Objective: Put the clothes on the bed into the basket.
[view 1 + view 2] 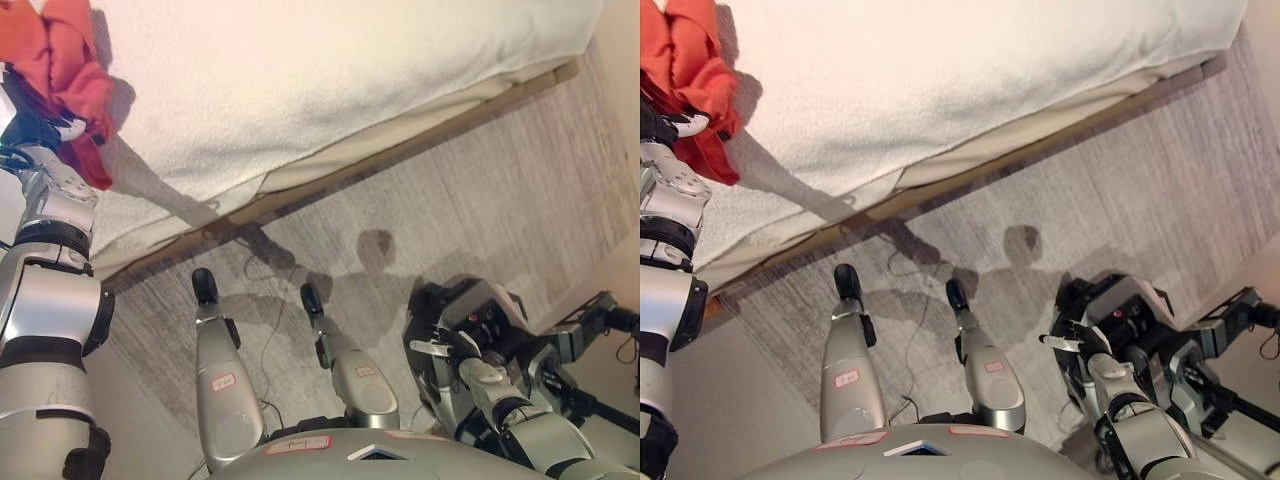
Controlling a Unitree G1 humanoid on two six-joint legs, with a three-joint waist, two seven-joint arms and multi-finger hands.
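Note:
An orange-red garment lies bunched at the bed's near left corner and drapes over my left hand. The hand is raised at the far left of the view, its fingers spread at the cloth. A fold of the garment hangs down below the hand. The bed has a white textured cover and fills the top of the view. My right hand hangs low at the lower right, over the floor and away from the bed. No basket shows in either view.
The bed's lower edge with its pale base runs diagonally across the view. Grey wood-grain floor lies below it. A dark jointed frame stands at the right edge beside my right hand.

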